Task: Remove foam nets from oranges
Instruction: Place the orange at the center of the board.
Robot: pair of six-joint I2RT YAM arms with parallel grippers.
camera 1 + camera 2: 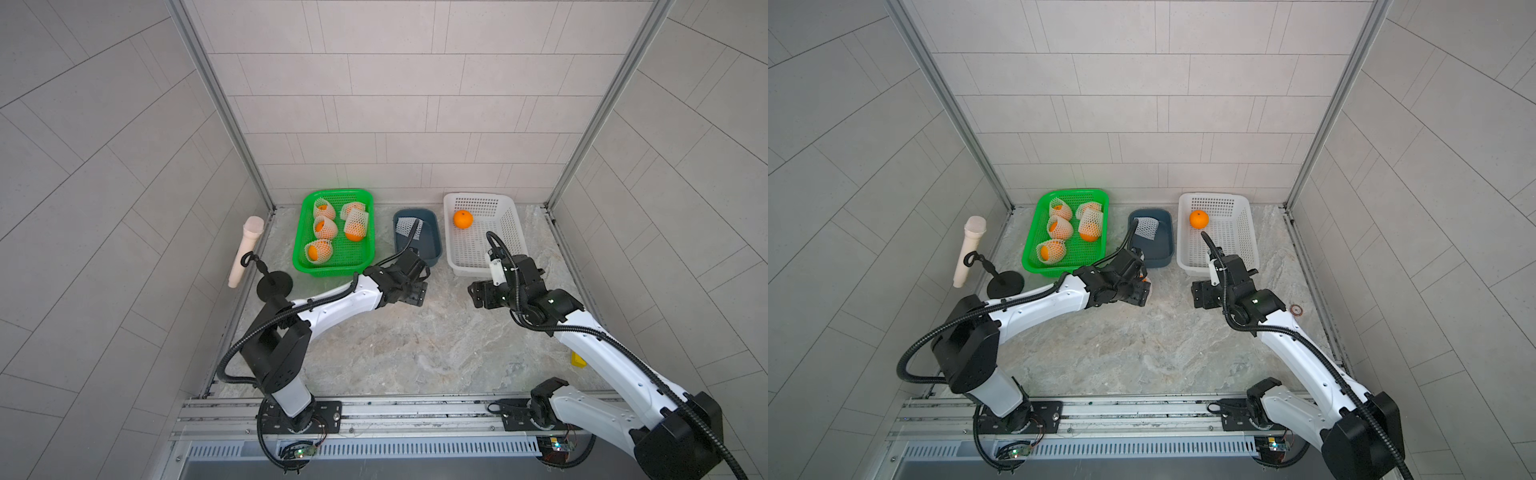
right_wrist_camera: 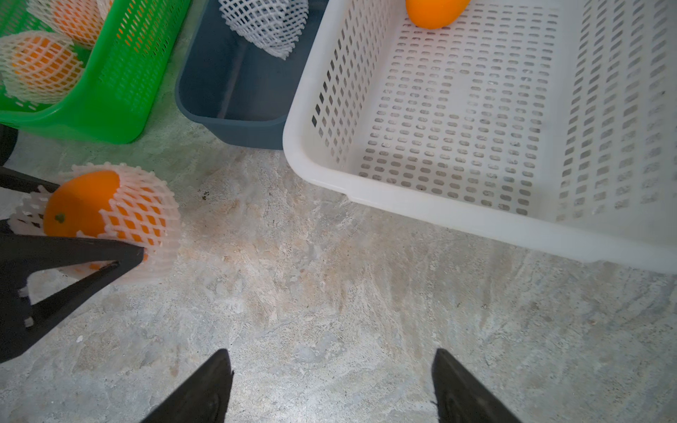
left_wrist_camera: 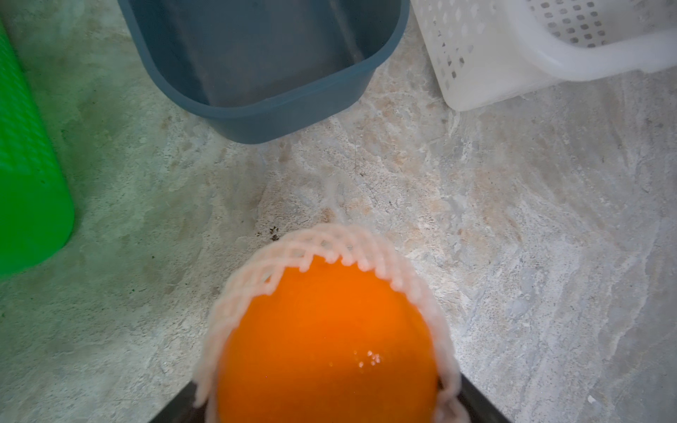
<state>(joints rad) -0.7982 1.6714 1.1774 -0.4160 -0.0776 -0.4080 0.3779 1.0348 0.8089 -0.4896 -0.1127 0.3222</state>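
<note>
Right wrist view: we see our left fingers closed on an orange, half out of its net, held between them; our right fingers stand wide apart, empty, over the desk.

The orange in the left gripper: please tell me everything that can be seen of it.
The orange is round and bright, with a small green stem dot. A white foam net with diamond holes sleeves it, leaving the stem end bare. The left gripper is closed on it, black fingers pressing the net from two sides, near the blue-grey tub. It is held clear of the tabletop.
</note>
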